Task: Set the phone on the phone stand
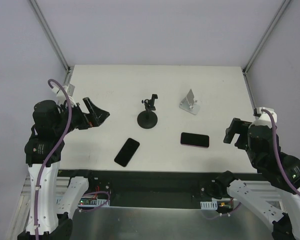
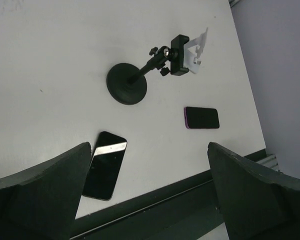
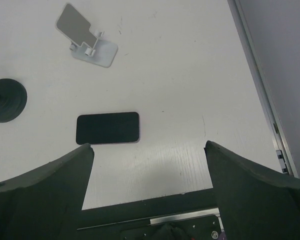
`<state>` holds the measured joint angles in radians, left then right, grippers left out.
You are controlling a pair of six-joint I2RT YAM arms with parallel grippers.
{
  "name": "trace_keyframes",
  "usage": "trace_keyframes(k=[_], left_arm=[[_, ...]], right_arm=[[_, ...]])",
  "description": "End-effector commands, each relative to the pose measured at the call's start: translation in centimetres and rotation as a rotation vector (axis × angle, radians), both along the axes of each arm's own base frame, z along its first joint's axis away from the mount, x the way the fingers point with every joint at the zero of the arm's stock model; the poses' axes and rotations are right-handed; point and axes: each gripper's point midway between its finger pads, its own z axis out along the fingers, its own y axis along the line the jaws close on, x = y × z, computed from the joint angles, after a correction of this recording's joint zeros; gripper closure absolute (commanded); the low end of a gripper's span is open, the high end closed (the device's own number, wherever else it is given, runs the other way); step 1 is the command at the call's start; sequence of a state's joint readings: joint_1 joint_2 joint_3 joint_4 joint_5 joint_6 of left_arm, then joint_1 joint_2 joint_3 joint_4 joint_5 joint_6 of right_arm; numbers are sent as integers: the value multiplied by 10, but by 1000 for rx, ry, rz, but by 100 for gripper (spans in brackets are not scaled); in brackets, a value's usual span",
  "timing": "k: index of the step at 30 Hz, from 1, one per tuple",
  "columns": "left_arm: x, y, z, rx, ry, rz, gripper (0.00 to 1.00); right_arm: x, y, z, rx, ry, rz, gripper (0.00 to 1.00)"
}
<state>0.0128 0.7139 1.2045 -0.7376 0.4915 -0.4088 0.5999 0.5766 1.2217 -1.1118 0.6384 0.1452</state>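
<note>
So both arms were just hanging over the near corners of the counter (image 1: 115,85), nothing in either grip. The left fingers (image 2: 45,195) were spread wide with only air between them, and the right fingers (image 3: 45,195) were the same, wide apart and holding nothing. There were two phones and two stands out there, all sitting apart from each other. The black phone (image 1: 127,152) lay flat and a bit skewed, out in front of the left fingers and toward the near edge. In the left wrist view it showed up right beside the tip of one finger, but the top view showed it wasn't touching. The black stand (image 1: 148,115), the one with a round base and a clamp on a tilted stalk, stood farther out ahead of the left fingers, roughly centred in the gap between them. The pink-edged phone (image 1: 194,140) lay flat ahead of the right fingers, closer to one finger's side than the other, and apart from them. The white stand (image 1: 190,103) sat beyond that phone, well past the right fingers, with its back plate tilted. Neither phone was on either stand.
</note>
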Motion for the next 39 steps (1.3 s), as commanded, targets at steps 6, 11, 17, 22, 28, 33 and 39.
trace_keyframes(k=[6,11,17,22,28,33,39], left_arm=[[31,-22,-41,-49,216,-49,1],[41,-45,-61,44,247,-59,1],[39,-99,-90,158,289,-94,1],[53,-136,-100,217,278,-63,1],[80,-181,-100,272,274,-109,7],[105,-203,-109,318,284,-102,11],[133,-205,-123,397,307,-1,22]], right_arm=[[9,20,-21,46,22,57,4],[18,43,-43,87,73,111,4],[25,90,-51,252,100,243,4],[19,88,-65,295,152,179,4],[12,94,-66,360,89,245,4],[6,85,-60,370,41,231,4],[3,80,-58,365,13,235,4]])
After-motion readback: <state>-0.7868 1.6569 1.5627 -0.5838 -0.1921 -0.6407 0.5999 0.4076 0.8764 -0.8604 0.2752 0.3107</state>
